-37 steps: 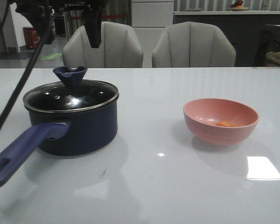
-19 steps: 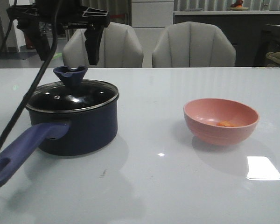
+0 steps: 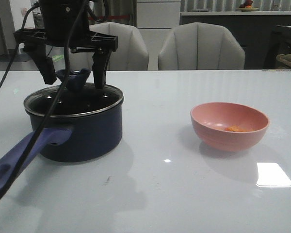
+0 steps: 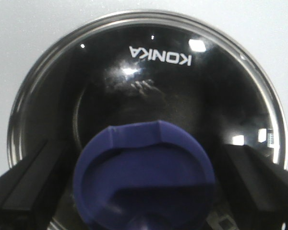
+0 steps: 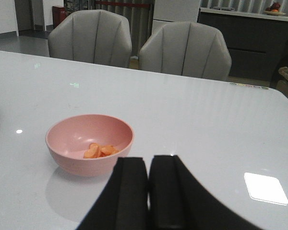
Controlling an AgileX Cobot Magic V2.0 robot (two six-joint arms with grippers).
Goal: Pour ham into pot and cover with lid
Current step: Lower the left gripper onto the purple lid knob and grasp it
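Ham (image 5: 100,151) lies as a few orange slices in the pink bowl (image 3: 230,125), which stands on the white table (image 3: 184,184) well apart from the pot (image 3: 75,127). Dark navy, that saucepan sits at the table's left with its purple-blue handle (image 3: 24,154) pointing toward the camera. Its glass lid (image 4: 144,67) is in place, printed KONKA in white. Over the lid hangs the left gripper (image 3: 72,73), jaws spread wide on either side of the blue knob (image 4: 144,175), not touching it. Right gripper (image 5: 148,191) has its fingers pressed together, grasping nothing.
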